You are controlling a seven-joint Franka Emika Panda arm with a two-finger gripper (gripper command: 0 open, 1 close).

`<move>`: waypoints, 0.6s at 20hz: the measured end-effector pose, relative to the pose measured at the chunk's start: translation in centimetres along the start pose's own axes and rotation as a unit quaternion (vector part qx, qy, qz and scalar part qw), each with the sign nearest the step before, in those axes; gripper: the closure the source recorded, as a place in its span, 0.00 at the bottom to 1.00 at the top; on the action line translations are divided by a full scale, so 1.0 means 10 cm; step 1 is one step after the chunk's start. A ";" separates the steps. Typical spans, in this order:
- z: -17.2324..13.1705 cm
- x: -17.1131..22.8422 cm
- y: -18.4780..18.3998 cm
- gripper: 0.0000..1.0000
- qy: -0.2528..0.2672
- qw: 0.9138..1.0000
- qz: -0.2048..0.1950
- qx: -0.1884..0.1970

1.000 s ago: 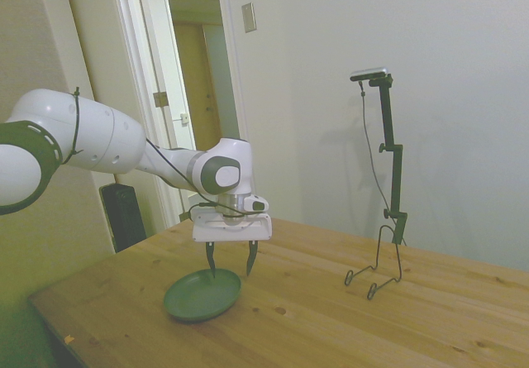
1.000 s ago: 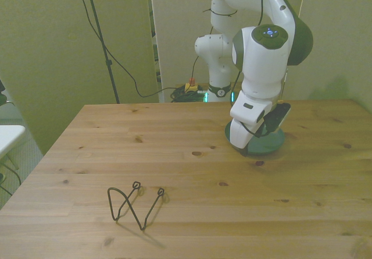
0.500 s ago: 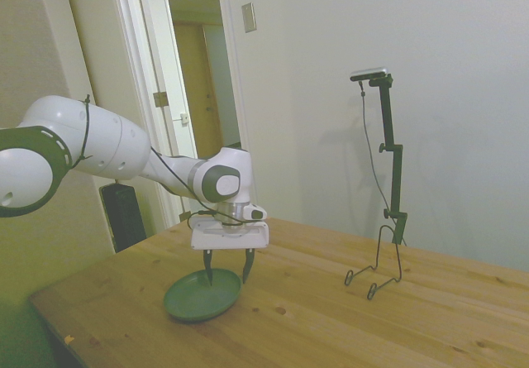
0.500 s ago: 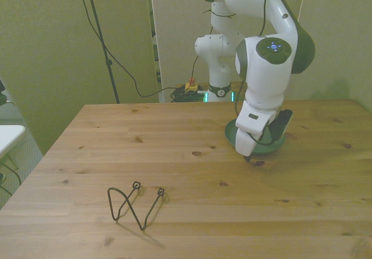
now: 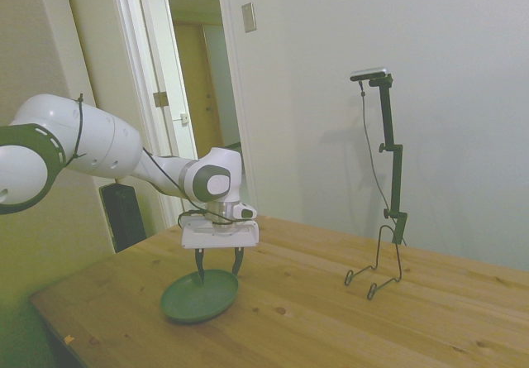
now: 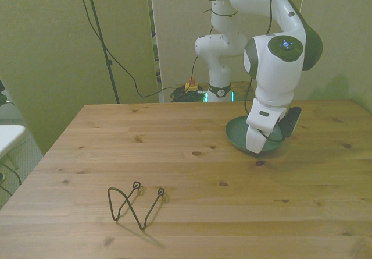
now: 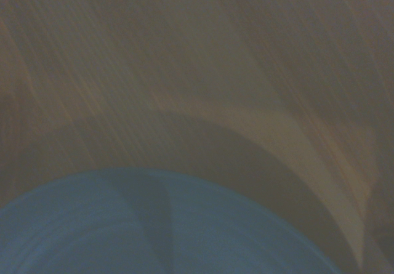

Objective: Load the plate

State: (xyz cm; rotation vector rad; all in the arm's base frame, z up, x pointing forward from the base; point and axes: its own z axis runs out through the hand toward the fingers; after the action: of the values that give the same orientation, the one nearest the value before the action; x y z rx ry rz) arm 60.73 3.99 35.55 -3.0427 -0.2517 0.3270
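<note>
Dark green plate (image 5: 199,296) sits flat on the wooden worktop (image 5: 331,318), near the corner by the arm; in the front view it's at the front view's right (image 6: 235,134), partly hidden behind the wrist. Pincer (image 5: 218,267) hangs right over the plate's far rim, fingers spread, tips low by the rim, holding nothing. Can't tell if the tips touch the plate. Wire rack (image 5: 376,270) stands well apart across the worktop (image 6: 135,203); likely the loading spot. Wrist view is blurry: curved plate edge (image 7: 172,225) over wood.

Risks: thin rim grip could slip or tilt the plate on lift; a finger pressing on the rim could tip the shallow plate or skid it toward the worktop edge; narrow wire slots need careful alignment.
</note>
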 end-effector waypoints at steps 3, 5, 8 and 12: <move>0.01 0.00 0.01 1.00 0.003 1.000 0.001 0.000; 0.02 -0.01 0.02 1.00 0.003 1.000 0.002 0.000; 0.02 -0.01 0.04 1.00 0.003 1.000 0.003 0.001; 0.01 -0.02 0.05 1.00 0.003 1.000 0.005 0.003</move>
State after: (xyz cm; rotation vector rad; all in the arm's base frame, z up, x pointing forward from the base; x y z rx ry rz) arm 60.64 3.45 35.40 -3.0390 -0.2335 0.3180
